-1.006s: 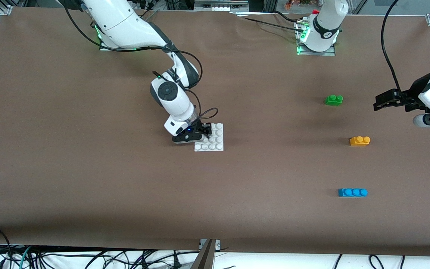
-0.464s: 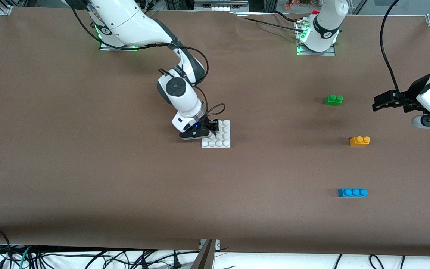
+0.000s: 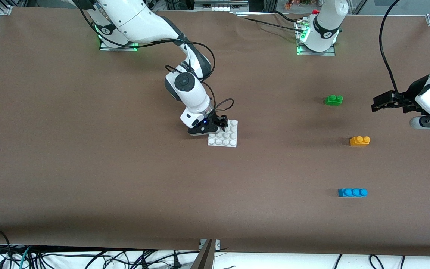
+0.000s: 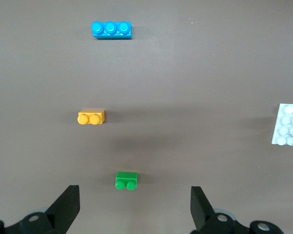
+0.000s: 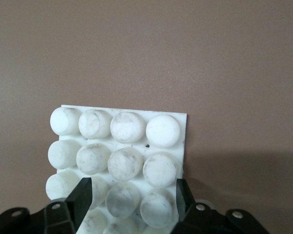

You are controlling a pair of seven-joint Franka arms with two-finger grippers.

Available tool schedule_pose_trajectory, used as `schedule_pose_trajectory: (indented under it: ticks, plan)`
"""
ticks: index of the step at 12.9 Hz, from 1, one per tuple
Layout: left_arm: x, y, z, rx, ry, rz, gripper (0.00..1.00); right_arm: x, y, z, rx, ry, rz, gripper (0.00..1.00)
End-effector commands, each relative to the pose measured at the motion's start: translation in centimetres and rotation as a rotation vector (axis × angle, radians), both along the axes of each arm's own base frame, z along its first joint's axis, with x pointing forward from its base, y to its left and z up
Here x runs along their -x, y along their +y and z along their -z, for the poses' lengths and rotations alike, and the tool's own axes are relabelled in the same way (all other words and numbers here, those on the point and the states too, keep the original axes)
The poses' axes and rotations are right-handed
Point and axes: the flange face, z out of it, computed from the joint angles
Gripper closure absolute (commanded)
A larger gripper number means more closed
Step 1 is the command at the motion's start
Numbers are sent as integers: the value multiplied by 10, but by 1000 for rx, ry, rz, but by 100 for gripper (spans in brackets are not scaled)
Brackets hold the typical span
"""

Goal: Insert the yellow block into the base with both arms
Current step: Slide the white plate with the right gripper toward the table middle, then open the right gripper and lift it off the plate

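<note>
The yellow block (image 3: 360,141) (image 4: 91,117) lies alone on the brown table toward the left arm's end. The white studded base (image 3: 227,137) (image 5: 119,141) (image 4: 289,126) lies flat near the table's middle. My right gripper (image 3: 222,122) (image 5: 133,195) is low over the base's edge nearest the robots. It is open, its black fingers (image 5: 85,195) straddling two studs with nothing clamped. My left gripper (image 3: 377,102) (image 4: 135,195) hangs open and empty over the table beside the green brick.
A green two-stud brick (image 3: 334,100) (image 4: 126,180) sits farther from the front camera than the yellow block. A blue three-stud brick (image 3: 352,192) (image 4: 111,29) sits nearer to it. Cables run along the table's near edge.
The right gripper slid the base across the table toward the left arm's end, then its fingers spread apart off the base. The left arm has barely shifted.
</note>
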Motion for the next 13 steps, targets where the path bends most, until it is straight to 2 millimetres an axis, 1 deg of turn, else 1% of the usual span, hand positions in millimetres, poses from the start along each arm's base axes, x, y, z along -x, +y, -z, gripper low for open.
schedule_pose_trajectory:
  ticks: [1,3,4,5,6,9,10,12,13]
  plan:
    - [1,-1,-2,8,1,12,0,-3,6,-1,-19,-4,27,22]
    - [1,-1,-2,15,1,10,0,-3,15,-7,-36,-7,47,22]
    - [1,-1,-1,15,2,10,0,3,23,-5,-38,-7,34,22]
    - [1,-1,-2,15,1,9,0,6,26,-1,-33,-5,26,22]
    - [1,0,-2,15,1,7,0,7,27,2,-29,-7,20,22]
    - [2,4,-1,13,2,-1,0,-5,22,-9,-18,-24,16,22]
    - [2,4,-1,13,2,-1,0,-12,18,-17,5,-9,20,20]
    - [2,4,-1,14,2,-1,0,-29,9,-51,65,24,29,7]
    - [2,3,-1,13,2,-1,0,-38,0,-67,96,38,39,2]
